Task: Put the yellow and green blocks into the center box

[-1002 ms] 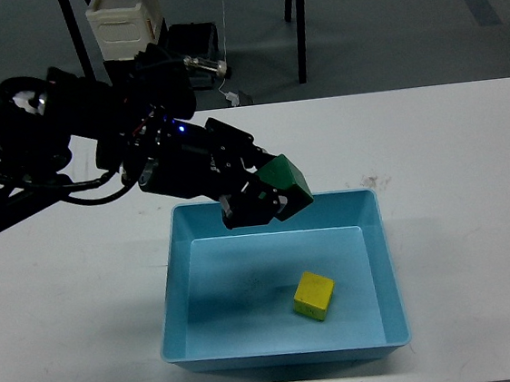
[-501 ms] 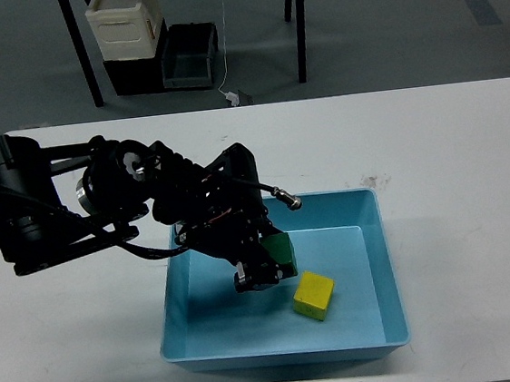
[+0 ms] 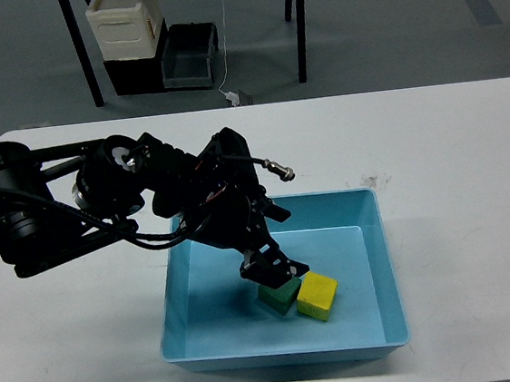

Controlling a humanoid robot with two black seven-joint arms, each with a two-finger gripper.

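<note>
The blue box (image 3: 379,260) stands at the middle of the white table (image 3: 453,161). The yellow block (image 3: 317,296) lies on the box floor, right of centre. The green block (image 3: 280,295) lies on the floor right next to it, on its left, seemingly touching it. My left arm comes in from the left and reaches down into the box. My left gripper (image 3: 270,268) is just above the green block, its fingers spread and holding nothing. The arm hides part of the box's back left wall. My right gripper is out of view.
Beyond the table's far edge, on the floor, stand a white container (image 3: 123,22) on a black stand, a dark bin (image 3: 188,57) and table legs (image 3: 296,22). A small connector (image 3: 280,172) sticks out of my left arm above the box.
My left gripper carried the green block from over the box's back rim down to the floor, set it beside the yellow block and opened. The yellow block shifted slightly to the right.
</note>
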